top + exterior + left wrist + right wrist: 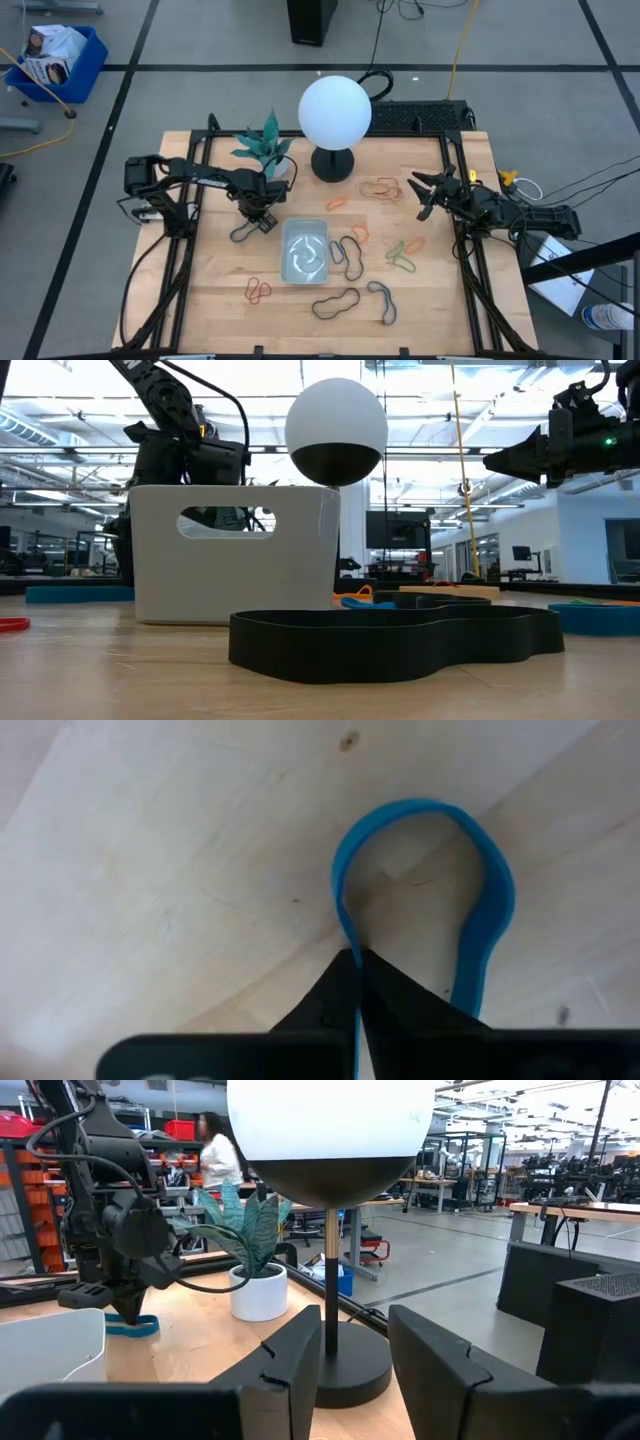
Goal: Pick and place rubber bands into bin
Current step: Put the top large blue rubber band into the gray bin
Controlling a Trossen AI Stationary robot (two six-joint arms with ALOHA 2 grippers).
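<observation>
A: Where are the rubber bands point(336, 303)?

B: Scattered over the wooden table point(220, 300). In the high view, a red one lies at lower left of centre, a big black one and a grey one along the bottom, black and orange ones just right of the bin, green and orange ones further right, and orange loops near the lamp base. In the low view the big black band fills the foreground.

A: And the bin point(305, 250)?

B: Centre of the high view, a pale tray. It looks empty, though glare makes that hard to read. In the low view it is the pale box at left of centre.

A: The left gripper point(262, 219)?

B: Down at the table just left of the bin's upper corner. Its wrist view shows the two finger tips pressed together on a blue band point(440, 890), pinching one side of the loop against the wood. The right wrist view shows that blue band on the table at the gripper's finger tips, at left.

A: The right gripper point(424, 196)?

B: At the right of the high view, raised above the table, pointing toward the lamp point(334, 120). Its fingers stand spread apart, holding nothing; the lamp's stem shows between them in its wrist view.

A: Anything else?

B: A potted plant point(268, 148) left of the lamp, and a person in the room far beyond.
</observation>
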